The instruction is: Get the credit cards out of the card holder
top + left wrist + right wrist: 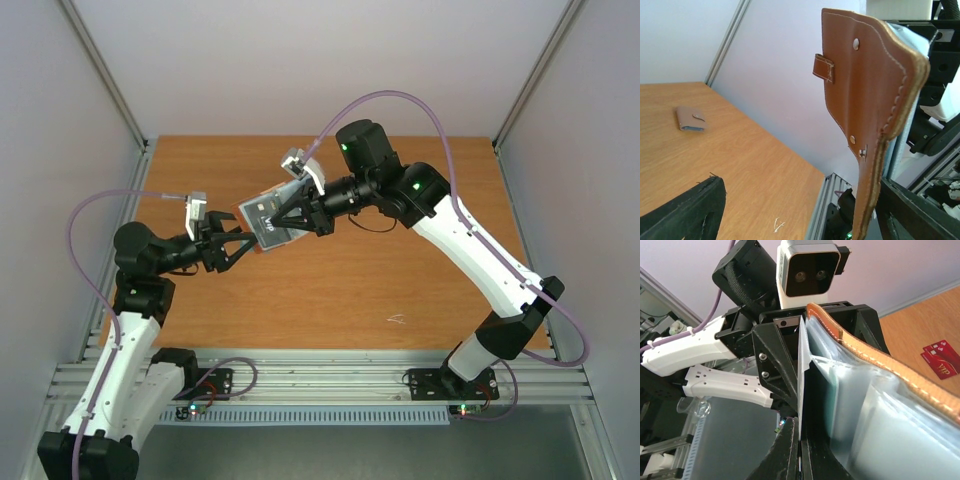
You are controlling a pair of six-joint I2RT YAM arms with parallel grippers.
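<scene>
The card holder (268, 225) is a tan-brown leather wallet with a snap tab, held up in the air over the table's middle. Its outer side shows in the right half of the left wrist view (870, 80). Its clear sleeves (865, 405) show in the right wrist view, with a teal-green card (830, 390) inside. A black card with white markings (262, 214) faces up. My right gripper (801, 450) (292, 222) is shut on the holder's clear plastic sleeves. My left gripper (800, 215) (238, 246) is open, and the holder's lower edge lies beside its right finger (910, 215).
Two reddish cards (940, 357) lie on the wooden table. A small taupe snap wallet (690, 119) lies closed on the table farther off. A white scratch (395, 320) marks the table near the front. Grey walls stand at the left, right and back.
</scene>
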